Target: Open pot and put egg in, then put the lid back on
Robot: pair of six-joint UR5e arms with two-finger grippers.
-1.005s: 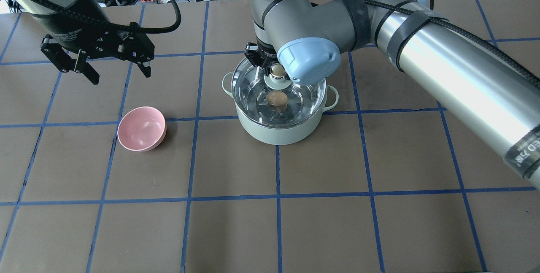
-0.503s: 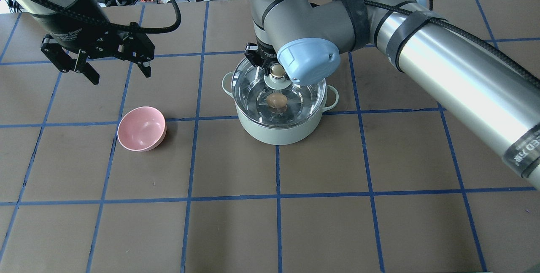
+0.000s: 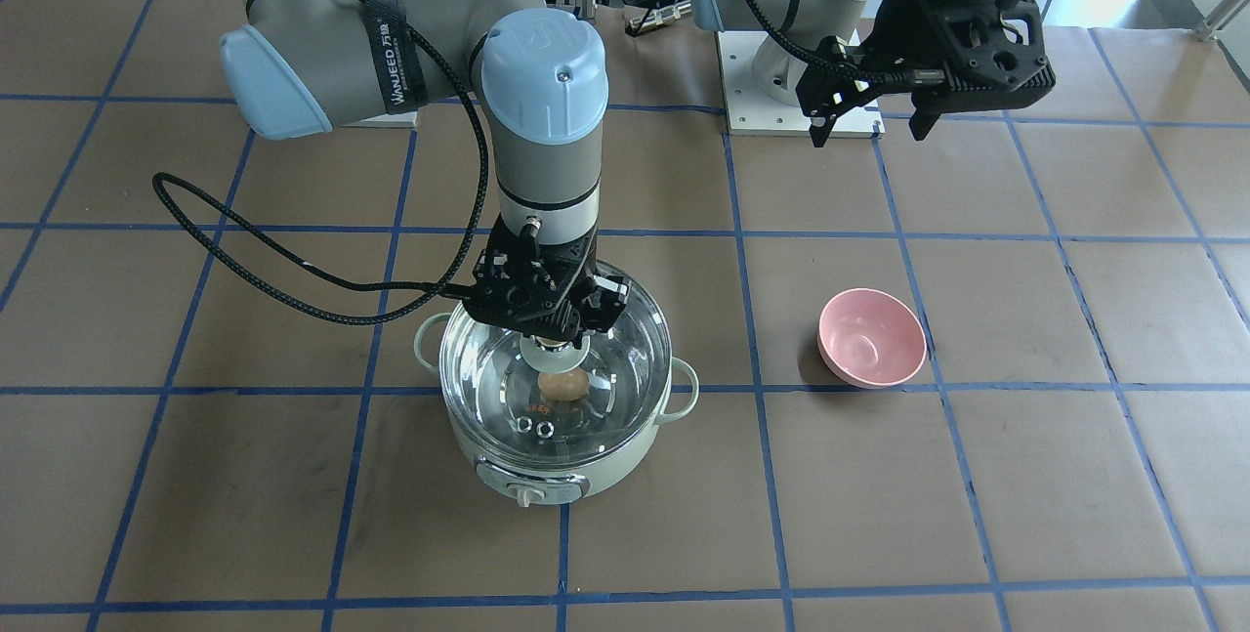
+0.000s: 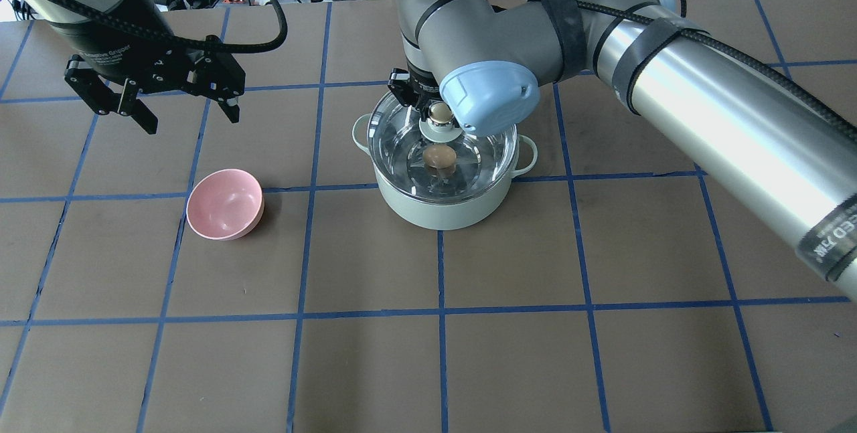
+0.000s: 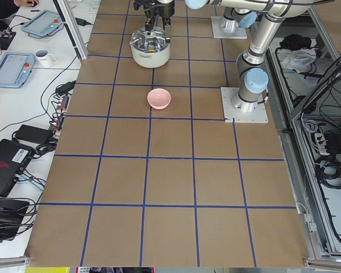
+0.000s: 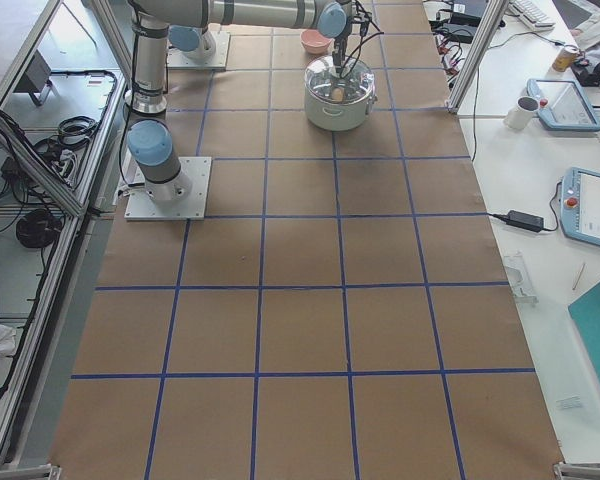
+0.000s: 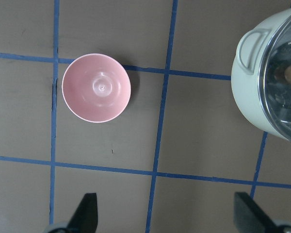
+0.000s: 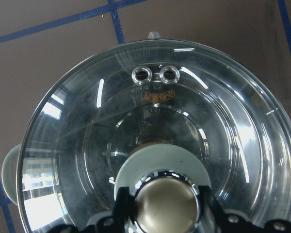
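The lid [image 8: 72, 145] is clear, glossy glass with shiny metal fittings. The pot [image 4: 438, 211] is smooth and pale outside, polished steel inside. The bowl [image 4: 224, 204] looks like matt plastic, the desk [image 4: 535, 252] like matt brown paper.

Pot [image 4: 438, 209] on table [image 4: 535, 353], toward its far edge; lid [image 4: 402, 132] on pot; egg [image 4: 440, 156] inside pot, under lid; bowl [image 4: 224, 204] on table left of pot, well apart.

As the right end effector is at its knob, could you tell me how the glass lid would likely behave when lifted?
The lid is clear glass, so probably stiff, fairly heavy for its size, and breakable if dropped. Held only by the small, round, shiny knob in the right end effector, it might slip or swing slightly.
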